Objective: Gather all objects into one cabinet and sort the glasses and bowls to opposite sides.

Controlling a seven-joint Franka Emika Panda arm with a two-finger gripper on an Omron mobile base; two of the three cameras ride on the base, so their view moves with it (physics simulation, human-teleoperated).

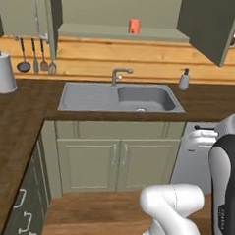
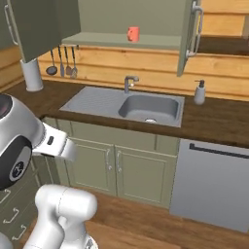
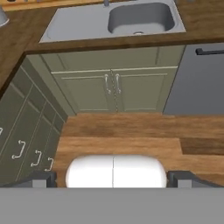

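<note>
The olive-green wall cabinet (image 1: 119, 33) (image 2: 121, 40) hangs above the sink with both tall doors swung open. One small reddish cup (image 1: 134, 26) (image 2: 133, 34), one of the glasses, stands upright on its pale green shelf, right of the middle. The bowls are out of view. My gripper (image 3: 112, 179) is open, its dark fingertips (image 3: 37, 179) wide apart with nothing between them. It hangs low in front of the base cabinets, well below and short of the shelf, looking toward the sink and floor.
A grey sink (image 1: 91, 100) (image 2: 87, 102) (image 3: 74, 26) with a faucet (image 1: 119, 74) is set in the dark wood counter. A soap dispenser (image 1: 184, 80), a paper towel roll (image 1: 4, 73) and hanging utensils (image 1: 34, 58) stand at the back. A dishwasher (image 2: 214, 180) is on the right.
</note>
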